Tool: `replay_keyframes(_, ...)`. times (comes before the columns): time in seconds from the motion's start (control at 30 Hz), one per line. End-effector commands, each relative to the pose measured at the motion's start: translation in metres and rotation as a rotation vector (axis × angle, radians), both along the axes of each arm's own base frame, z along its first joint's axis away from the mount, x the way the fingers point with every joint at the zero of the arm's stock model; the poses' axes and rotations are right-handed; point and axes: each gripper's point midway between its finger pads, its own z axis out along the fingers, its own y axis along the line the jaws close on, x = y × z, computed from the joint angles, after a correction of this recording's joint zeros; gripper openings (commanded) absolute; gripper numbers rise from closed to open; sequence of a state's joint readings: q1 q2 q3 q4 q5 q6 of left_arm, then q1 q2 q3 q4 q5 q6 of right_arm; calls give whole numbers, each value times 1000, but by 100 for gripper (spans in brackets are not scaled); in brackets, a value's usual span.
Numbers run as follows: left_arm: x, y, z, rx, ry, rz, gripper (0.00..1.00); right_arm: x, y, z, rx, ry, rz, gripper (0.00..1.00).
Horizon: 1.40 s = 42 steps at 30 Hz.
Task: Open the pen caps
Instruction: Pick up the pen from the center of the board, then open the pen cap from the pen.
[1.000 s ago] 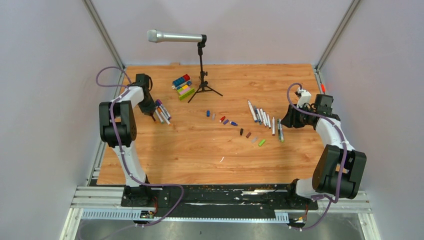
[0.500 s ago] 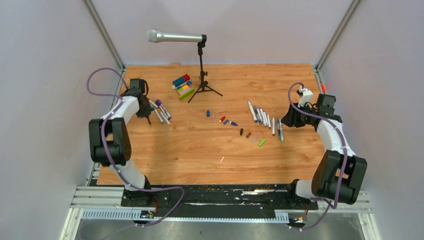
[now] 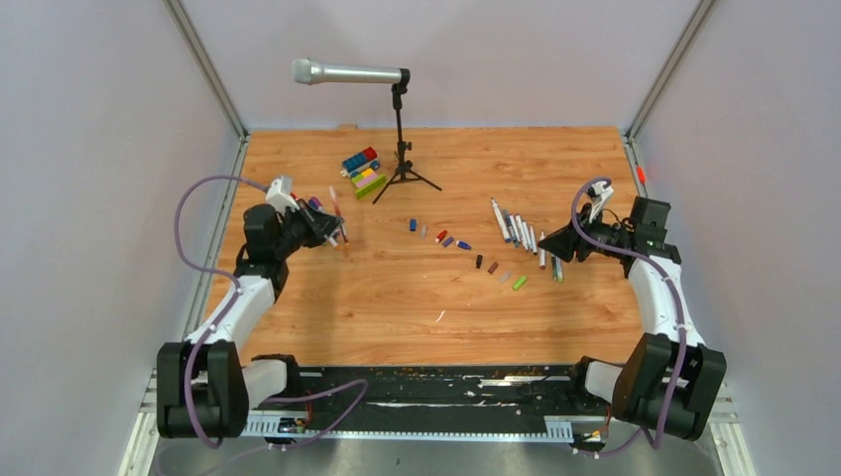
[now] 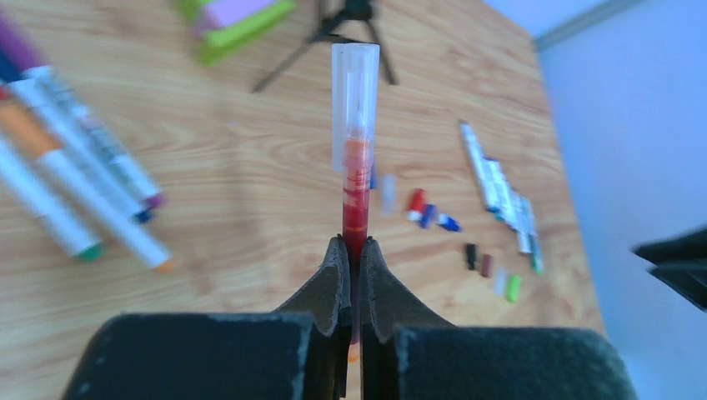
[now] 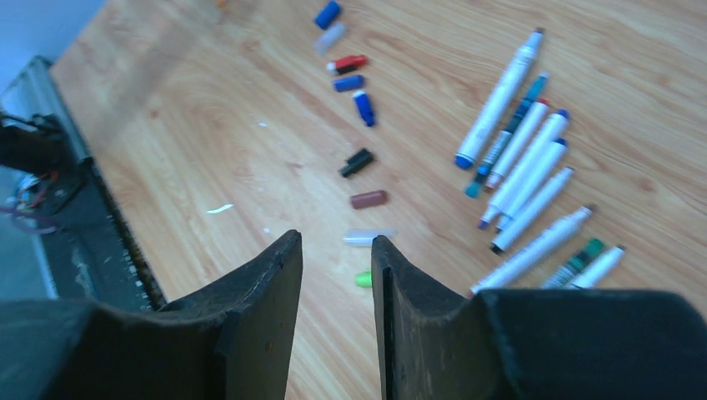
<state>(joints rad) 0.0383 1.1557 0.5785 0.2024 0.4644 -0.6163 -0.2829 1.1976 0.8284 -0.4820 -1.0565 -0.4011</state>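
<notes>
The left gripper (image 4: 351,250) is now pinching a red pen (image 4: 356,179), freshly lifted off the left-frame pile (image 4: 83,192), its clear cap (image 4: 355,75) not yet off; the right gripper (image 5: 336,250) is waiting half-spread, empty.

Left arm (image 3: 238,302) and right arm (image 3: 660,288): white links, bulky black joint housings, purple cable (image 3: 180,213) looped alongside, matte-black wedge fingers (image 5: 258,308).

Nine loose caps (image 5: 356,162) ran through the middle: three blue or purple, two clear, one each of red, black, brown and green! About eight pens (image 5: 498,98) lay at three o'clock, another four or so pens (image 4: 92,158) at ten o'clock, plus one red pen (image 4: 357,179) up off the wood. At twelve stood one microphone (image 3: 347,72) on one stand (image 3: 401,149), beside one clump of toy blocks (image 3: 363,171), too small to number.
</notes>
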Motion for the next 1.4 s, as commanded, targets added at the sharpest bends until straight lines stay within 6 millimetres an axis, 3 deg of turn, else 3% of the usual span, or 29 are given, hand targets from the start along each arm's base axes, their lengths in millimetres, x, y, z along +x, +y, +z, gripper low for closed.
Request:
replay_keyframes(0.0, -24, -65, 89, -140, -356, -239, 0, -28, 31, 28, 155, -138, 218, 37)
replay_keyframes(0.23, -60, -141, 112, -264, -448, -350, 0, -44, 50, 34, 245, -135, 306, 41)
replay_keyframes(0.43, -82, -206, 117, -351, -449, -416, 0, -56, 73, 31, 281, -87, 399, 46)
replay_keyframes(0.7, -93, -265, 121, -381, -475, -426, 0, -70, 96, 28, 310, -37, 486, 60)
replay_keyframes(0.97, -108, -305, 114, -438, -465, -449, 0, -76, 108, 29, 338, 17, 532, 61)
replay_keyframes(1.37, -120, -328, 109, -462, -458, -447, 0, -76, 127, 20, 310, 83, 519, 58)
